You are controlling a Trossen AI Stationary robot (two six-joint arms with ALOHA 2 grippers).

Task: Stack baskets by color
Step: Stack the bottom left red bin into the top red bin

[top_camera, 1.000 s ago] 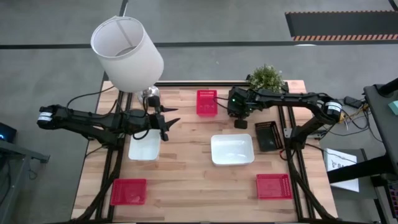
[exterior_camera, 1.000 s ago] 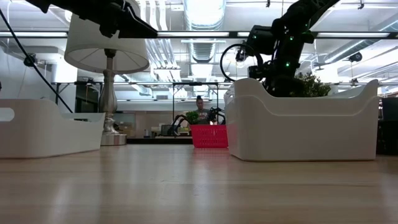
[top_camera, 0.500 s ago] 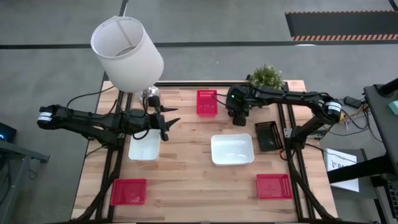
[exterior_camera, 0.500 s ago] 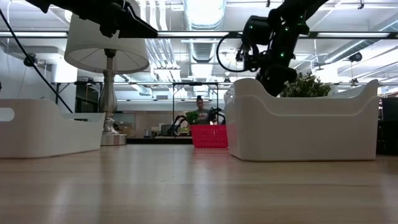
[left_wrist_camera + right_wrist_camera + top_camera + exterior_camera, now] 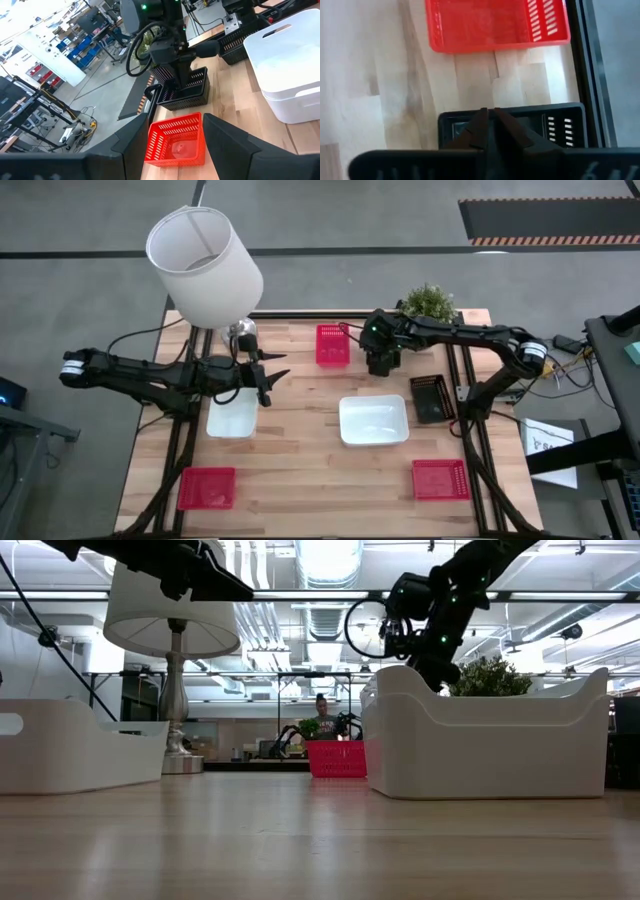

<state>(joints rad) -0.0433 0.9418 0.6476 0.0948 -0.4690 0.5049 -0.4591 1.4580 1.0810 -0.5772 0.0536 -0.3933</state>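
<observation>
Above the small black perforated plastic basket (image 5: 520, 125) with my right jaws (image 5: 490, 122) closed on nothing, I judge the step well done if I lift it straight up, level, before carrying it to the other black mesh basket (image 5: 432, 398) at about four o'clock on the counter (image 5: 300, 480). The small black basket sits just at three o'clock of the red mesh basket (image 5: 332, 345), so I would clear that rim first. My left jaws (image 5: 275, 367) hang open, waiting over the white smooth basket (image 5: 232, 420).
</observation>
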